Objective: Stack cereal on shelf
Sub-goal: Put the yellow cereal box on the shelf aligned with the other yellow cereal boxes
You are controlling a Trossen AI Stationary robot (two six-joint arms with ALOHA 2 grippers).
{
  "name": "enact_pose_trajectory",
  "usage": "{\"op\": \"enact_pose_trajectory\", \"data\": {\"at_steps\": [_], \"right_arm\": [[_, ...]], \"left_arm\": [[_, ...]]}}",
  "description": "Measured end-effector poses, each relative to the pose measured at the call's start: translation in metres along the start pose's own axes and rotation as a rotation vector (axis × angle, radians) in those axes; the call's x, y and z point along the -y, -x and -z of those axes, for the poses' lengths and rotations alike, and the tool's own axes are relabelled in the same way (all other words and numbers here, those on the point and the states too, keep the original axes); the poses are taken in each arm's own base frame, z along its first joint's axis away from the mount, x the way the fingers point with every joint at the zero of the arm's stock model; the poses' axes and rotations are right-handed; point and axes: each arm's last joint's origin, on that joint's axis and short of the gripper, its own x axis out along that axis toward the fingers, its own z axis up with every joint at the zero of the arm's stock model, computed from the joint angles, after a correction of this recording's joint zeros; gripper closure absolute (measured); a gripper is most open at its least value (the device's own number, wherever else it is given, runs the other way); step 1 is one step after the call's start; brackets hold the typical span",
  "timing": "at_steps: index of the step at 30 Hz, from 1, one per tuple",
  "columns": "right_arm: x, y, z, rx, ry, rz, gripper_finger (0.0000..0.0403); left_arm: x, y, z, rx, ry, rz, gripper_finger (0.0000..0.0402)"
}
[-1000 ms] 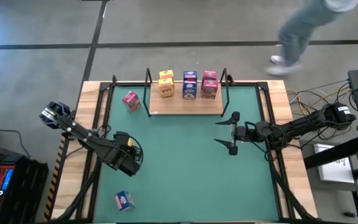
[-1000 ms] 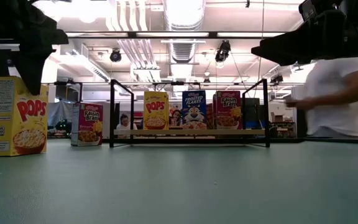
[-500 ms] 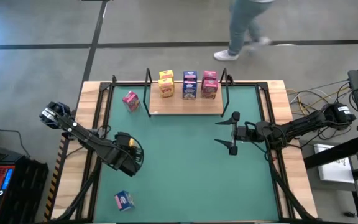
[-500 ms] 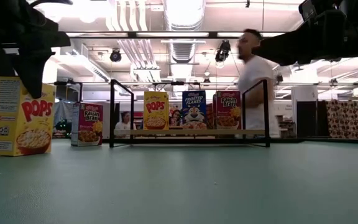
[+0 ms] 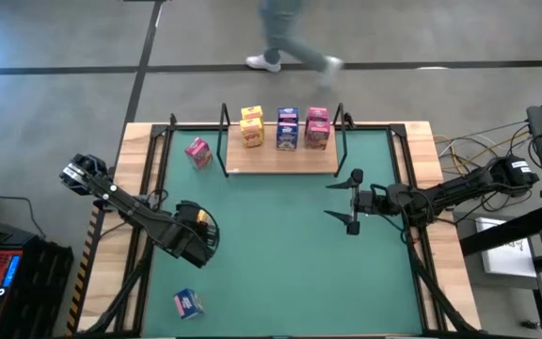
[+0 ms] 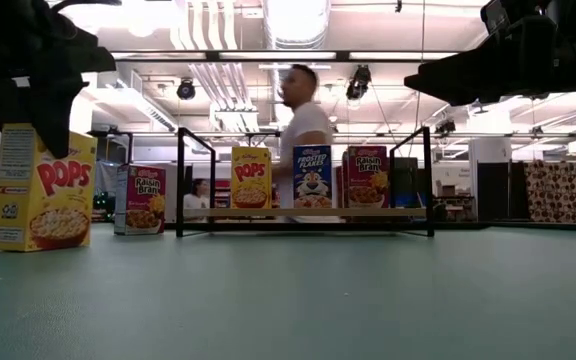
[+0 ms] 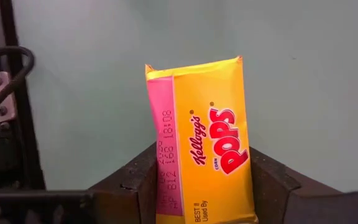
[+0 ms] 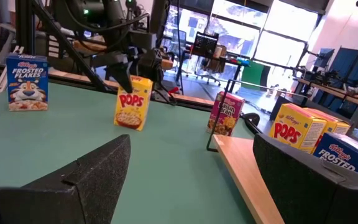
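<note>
The yellow Pops box [image 7: 204, 143], standing tall, is squeezed between the left gripper [image 5: 194, 226] fingers [image 7: 126, 186], far from the shelf [image 5: 282, 160]; the right gripper [image 5: 353, 202] fingers are held open, nearer the shelf.

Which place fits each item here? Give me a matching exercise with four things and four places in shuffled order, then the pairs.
Things:
1. yellow Pops box
2. pink Raisin Bran box
3. lone blue Frosted Flakes box
4. right gripper

Places:
A. on the mat near the front left corner
B. open over the mat, in front of the shelf
C. clamped in the left gripper
D. on the mat just left of the shelf

Pairs: 1-C, 2-D, 3-A, 4-B
</note>
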Motion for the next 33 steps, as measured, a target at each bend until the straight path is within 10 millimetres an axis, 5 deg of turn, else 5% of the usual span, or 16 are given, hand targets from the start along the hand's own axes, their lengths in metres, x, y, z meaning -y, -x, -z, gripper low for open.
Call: {"op": "enact_pose_trajectory", "data": {"at_steps": [22, 33], "right_arm": [[0.0, 0.0, 0.0, 0.0, 0.0, 0.0, 0.0076], [0.0, 0.0, 0.0, 0.0, 0.0, 0.0, 0.0076]], "left_arm": [[0.021, 0.013, -0.002, 0.018, -0.056, 0.191, 0.0244], [0.053, 0.035, -0.017, 0.12, -0.251, 0.327, 0.0244]]}}
